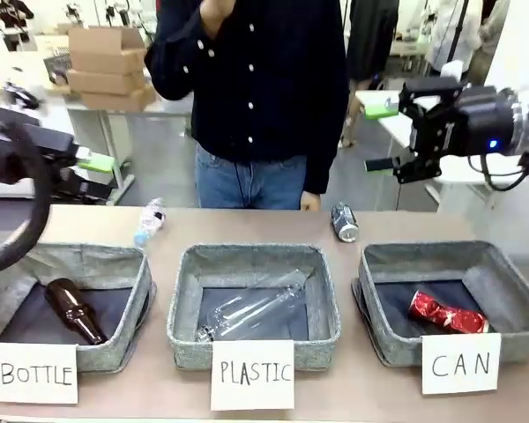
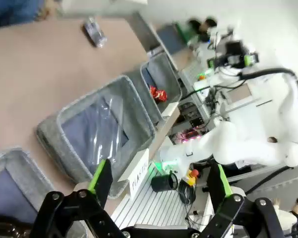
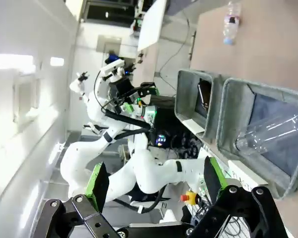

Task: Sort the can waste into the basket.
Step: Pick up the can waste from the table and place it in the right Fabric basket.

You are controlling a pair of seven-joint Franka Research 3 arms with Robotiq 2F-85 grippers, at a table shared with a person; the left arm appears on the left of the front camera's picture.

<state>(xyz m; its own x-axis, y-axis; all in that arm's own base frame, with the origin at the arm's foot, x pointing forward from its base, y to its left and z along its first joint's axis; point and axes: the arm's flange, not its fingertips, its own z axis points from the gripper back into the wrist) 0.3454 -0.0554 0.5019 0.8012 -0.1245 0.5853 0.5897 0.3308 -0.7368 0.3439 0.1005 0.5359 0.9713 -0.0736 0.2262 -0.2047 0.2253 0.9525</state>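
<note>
A dented red can [image 1: 447, 313] lies inside the grey basket [image 1: 383, 264] carded "CAN" at the right. A dark grey can [image 1: 344, 221] lies on the table just behind that basket's far left corner. My right gripper [image 1: 381, 137] hangs open high above that corner, holding nothing. My left gripper [image 1: 93, 166] is raised at the far left, above the "BOTTLE" basket. In the left wrist view my gripper [image 2: 160, 178] stands open and empty; beyond it are the dark can [image 2: 95, 32], the red can [image 2: 158, 93] and its basket [image 2: 175, 79]. The right wrist view shows my open gripper [image 3: 155, 179].
A brown bottle [image 1: 73, 310] lies in the "BOTTLE" basket [image 1: 132, 264], a clear bottle [image 1: 256, 310] in the "PLASTIC" basket [image 1: 326, 300]. A small plastic bottle [image 1: 149, 220] lies on the table behind them. A person [image 1: 256, 88] stands at the far edge.
</note>
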